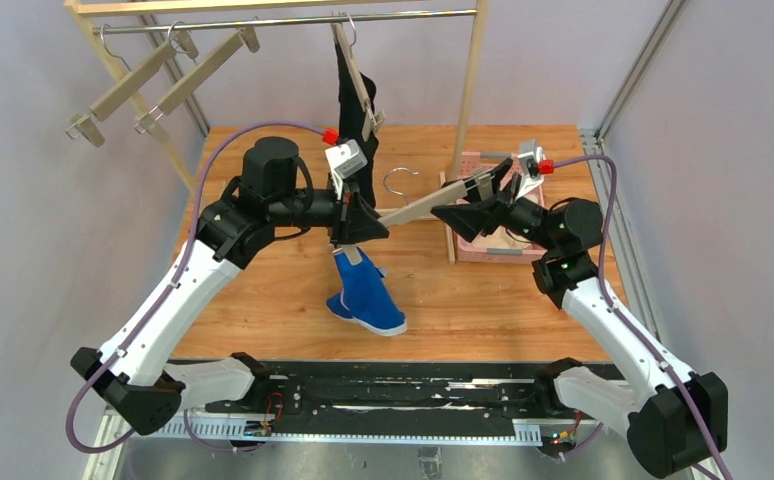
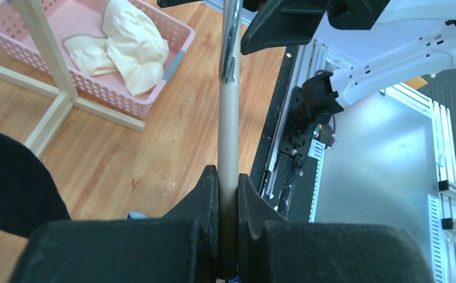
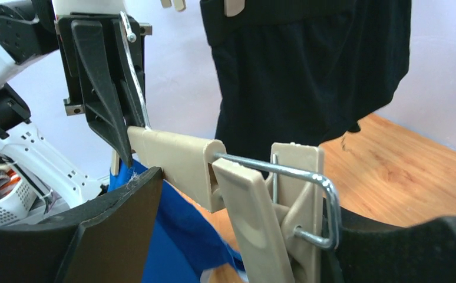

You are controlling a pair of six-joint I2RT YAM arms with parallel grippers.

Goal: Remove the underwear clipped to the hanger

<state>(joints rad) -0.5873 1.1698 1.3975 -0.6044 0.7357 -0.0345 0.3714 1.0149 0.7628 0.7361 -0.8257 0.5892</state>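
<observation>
At the far left, two empty hangers (image 1: 128, 90) are seen on the rail (image 1: 263, 22). The left gripper (image 1: 358, 218) is clenched on the bar of a beige hanger (image 1: 428, 203), which is held level above the tabletop (image 1: 263, 290); in the left wrist view the fingers (image 2: 205, 194) are pressed against the bar from both sides. Directly below that grip the blue underwear (image 1: 368, 290) hangs down, with its lower edge clear above the tabletop. The clip that carries it is seen at its top, so it can be told that it is fastened. Behind, the black underwear (image 1: 348, 120) is clipped to its own hanger on the rail.

Further right, the right gripper (image 1: 471, 195) is released. Its fingers (image 3: 108, 236) are spread on either side of the end clip (image 3: 284, 194), in which no fabric is seen. At the far right, the cream underwear (image 2: 128, 47) lies in the pink basket (image 2: 96, 88).

Several faults can be foreseen:
- **Hanger turning:** the hanger is carried at one point only, so a push from the right fingers could turn the bar within the left grip.
- **Missed landing:** if the blue garment is freed where it hangs, it would be dropped on the tabletop and not in the basket.
- **Snagging:** the hanger's wire hook (image 1: 400, 180) lies near the black garment and could be snagged in it if the hanger is swung back.
- **Slipped clip:** the clip lever could be slipped off if it is squeezed off-centre.
</observation>
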